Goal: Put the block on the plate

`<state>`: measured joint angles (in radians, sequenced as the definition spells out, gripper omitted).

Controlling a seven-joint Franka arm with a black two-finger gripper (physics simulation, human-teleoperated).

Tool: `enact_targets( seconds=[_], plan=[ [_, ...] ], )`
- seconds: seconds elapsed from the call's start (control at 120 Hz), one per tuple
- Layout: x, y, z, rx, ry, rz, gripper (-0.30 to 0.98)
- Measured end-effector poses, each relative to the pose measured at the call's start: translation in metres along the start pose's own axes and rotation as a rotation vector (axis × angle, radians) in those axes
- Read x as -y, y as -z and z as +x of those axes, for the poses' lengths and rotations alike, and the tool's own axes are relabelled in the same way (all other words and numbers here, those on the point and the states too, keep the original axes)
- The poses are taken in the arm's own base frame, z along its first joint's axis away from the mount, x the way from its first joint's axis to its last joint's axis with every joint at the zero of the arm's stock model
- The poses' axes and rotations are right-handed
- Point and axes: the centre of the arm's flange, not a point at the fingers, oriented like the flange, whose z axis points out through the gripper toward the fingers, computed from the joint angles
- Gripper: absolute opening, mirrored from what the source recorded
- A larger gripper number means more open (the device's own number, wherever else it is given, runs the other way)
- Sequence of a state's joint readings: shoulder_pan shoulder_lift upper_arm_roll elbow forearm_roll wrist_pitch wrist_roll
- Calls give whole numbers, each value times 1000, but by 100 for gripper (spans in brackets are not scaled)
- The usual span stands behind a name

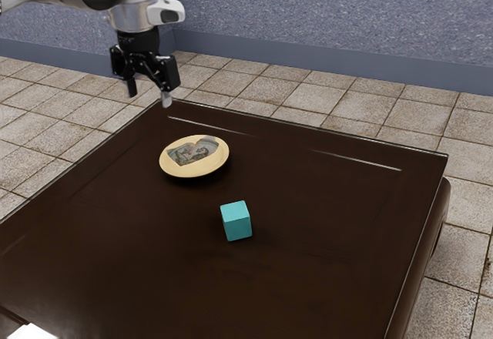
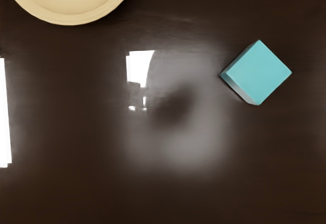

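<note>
My gripper (image 1: 149, 97) is raised at the exterior view's upper left, above the table's far corner, its two fingers standing apart with nothing between them. A round cream plate (image 1: 195, 169) with a picture at its middle lies on the table. The turquoise block (image 1: 236, 221) sits on the bare tabletop, apart from the plate, nearer the exterior camera. In the wrist view the block (image 2: 258, 73) shows its top face and a side, and part of the plate (image 2: 71, 15) is visible, cut off by the view's edge.
The dark, glossy table (image 1: 323, 277) carries bright reflections, also seen across its top (image 2: 173, 193) in the wrist view. Beyond the table are a tiled floor (image 1: 347, 104) and a blue-grey wall (image 1: 323, 15).
</note>
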<state>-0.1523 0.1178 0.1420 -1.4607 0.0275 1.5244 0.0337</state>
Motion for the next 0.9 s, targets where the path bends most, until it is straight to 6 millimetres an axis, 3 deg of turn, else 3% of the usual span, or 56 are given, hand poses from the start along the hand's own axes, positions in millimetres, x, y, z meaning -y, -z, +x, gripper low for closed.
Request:
enact_targets(
  seconds=[0.15,0.283,0.458,0.608,0.725,0.842,0.9],
  plan=[
    [-5,-14,11,9,6,5,69],
    [-32,-28,31,16,68,-31,69],
    [-46,-57,66,40,176,-63,69],
    [-61,-72,77,51,266,-69,69],
    [-63,-103,90,91,379,-70,69],
    [-66,-136,119,102,490,-61,69],
    [-80,-153,127,115,522,-55,69]
  ],
)
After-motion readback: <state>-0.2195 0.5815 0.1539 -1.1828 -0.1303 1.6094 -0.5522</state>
